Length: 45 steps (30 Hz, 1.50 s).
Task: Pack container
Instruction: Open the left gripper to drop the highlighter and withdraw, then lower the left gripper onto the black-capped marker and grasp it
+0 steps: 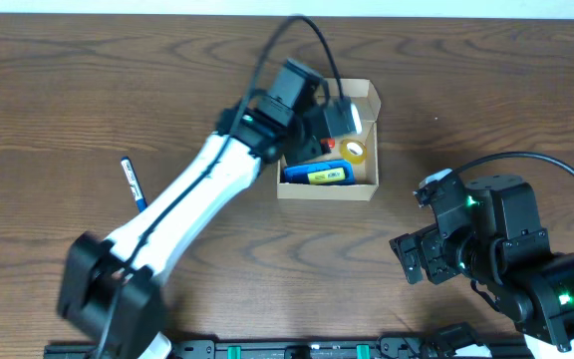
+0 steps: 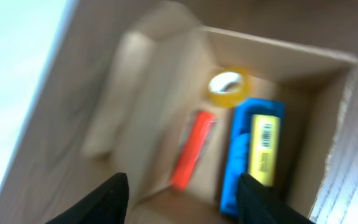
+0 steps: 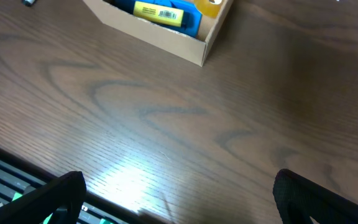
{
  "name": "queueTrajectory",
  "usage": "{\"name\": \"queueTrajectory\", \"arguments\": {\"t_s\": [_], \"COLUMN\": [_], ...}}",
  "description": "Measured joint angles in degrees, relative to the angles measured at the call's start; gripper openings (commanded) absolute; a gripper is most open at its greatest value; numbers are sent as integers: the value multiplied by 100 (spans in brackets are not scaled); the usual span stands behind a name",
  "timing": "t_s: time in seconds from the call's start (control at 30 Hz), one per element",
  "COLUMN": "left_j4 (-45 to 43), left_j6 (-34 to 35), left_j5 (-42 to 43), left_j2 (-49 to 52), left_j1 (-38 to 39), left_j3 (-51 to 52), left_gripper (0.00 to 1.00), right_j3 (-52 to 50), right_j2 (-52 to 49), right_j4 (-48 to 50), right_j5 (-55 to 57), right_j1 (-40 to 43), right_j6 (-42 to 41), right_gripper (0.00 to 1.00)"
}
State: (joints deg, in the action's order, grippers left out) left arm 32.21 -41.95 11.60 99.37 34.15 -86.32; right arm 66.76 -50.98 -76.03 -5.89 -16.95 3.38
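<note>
The container (image 1: 327, 191), a small tan cardboard box, stands open at mid-table. In it lie a blue case with a yellow label (image 1: 319, 176), a yellow tape roll (image 1: 354, 151) and a red stapler (image 1: 312, 150). My left gripper (image 1: 319, 122) hangs over the box's back half. In the left wrist view it (image 2: 182, 202) is open and empty, above the red stapler (image 2: 191, 149), beside the blue case (image 2: 247, 149) and the tape roll (image 2: 227, 87). My right gripper (image 1: 407, 261) is open over bare table, right of the box, whose corner (image 3: 166, 40) shows in the right wrist view.
A blue pen (image 1: 133, 182) lies on the table to the left, beside the left arm. The box's flap (image 2: 129, 93) stands up on one side. The right arm's base fills the front right corner. The wooden table (image 3: 185, 118) spreads between the right gripper (image 3: 179, 193) and the box.
</note>
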Motion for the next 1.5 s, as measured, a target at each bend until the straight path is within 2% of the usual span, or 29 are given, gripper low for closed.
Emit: {"name": "queueTrajectory", "arguments": {"t_s": [0.17,0.23,0.43,0.53,0.67,0.8,1.1,1.5], "left_j4": [407,656,1845,2100,2310,2264,1580,931], "left_j6": [1185,1508,1978,2116,2323,2439,2555,2758], "left_j5": [-531,-651,-815,-828,-868,-879,-573,-446], "left_j2": [-852,-1165,-1622,-1578,-1445,-1137,-313,553], "left_j1": [-442,-673,-1449,-1685,-1980,-2022,-2022,-2022], "left_j3": [-234,-267,-304,-297,-129,258,1082,1281], "left_gripper": [57,61,62,69,70,68,69,69], "right_j3": [0,0,0,0,0,-2,-2,-2], "right_j2": [0,0,0,0,0,0,0,0], "right_j4": [0,0,0,0,0,0,0,0], "right_j5": [0,0,-7,-9,-11,-11,-11,-11], "right_j1": [0,0,0,0,0,0,0,0], "right_j6": [2,0,0,0,0,0,0,0], "right_gripper": [99,99,99,99,99,99,99,99]}}
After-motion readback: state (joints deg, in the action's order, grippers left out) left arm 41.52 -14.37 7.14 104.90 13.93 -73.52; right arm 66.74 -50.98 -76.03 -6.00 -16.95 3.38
